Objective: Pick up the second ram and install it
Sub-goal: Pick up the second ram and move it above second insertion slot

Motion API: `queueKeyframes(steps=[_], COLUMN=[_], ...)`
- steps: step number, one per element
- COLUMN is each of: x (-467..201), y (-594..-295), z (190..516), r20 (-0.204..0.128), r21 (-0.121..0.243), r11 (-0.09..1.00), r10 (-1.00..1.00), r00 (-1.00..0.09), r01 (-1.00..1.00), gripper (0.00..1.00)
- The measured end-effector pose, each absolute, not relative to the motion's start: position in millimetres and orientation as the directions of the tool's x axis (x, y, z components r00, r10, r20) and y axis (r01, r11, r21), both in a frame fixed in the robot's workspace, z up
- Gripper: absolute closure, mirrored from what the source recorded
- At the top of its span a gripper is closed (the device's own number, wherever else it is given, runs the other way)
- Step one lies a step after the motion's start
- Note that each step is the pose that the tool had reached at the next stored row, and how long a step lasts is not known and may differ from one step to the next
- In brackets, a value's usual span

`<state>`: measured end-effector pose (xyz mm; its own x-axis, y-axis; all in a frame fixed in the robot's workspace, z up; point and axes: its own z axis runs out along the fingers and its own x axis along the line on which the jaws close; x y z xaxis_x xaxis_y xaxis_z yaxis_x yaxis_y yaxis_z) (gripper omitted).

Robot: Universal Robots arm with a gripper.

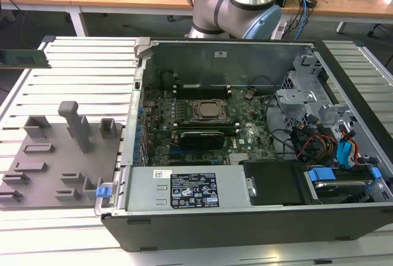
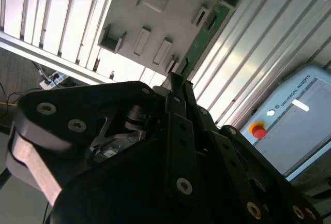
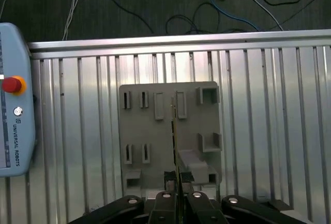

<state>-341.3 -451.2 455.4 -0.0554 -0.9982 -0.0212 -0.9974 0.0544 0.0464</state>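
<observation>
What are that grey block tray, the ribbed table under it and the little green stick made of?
The grey tray looks like matte plastic: uniform grey, with moulded blocks. The table is likely aluminium: silvery ribbed slats with a dull sheen. The second ram looks like thin green circuit-board laminate carrying dark chips.

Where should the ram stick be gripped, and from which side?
Pinch the two flat faces near the middle, coming down from above onto its long edge. The second ram is a thin board, edge-on to the claw, which holds it this way over the grey tray.
</observation>
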Motion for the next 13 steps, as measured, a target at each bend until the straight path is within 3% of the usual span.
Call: queueKeyframes(steps=[4, 13], x=[-330.2, -295.9], y=[-449.4, -444.8], z=[455.0, 450.8], r20=[-0.037, -0.037], r21=[0.047, 0.048], r11=[0.054, 0.054], r10=[-0.998, -0.998], r00=[-0.055, -0.055], r01=[-0.997, -0.997], gripper=[0.86, 0.86])
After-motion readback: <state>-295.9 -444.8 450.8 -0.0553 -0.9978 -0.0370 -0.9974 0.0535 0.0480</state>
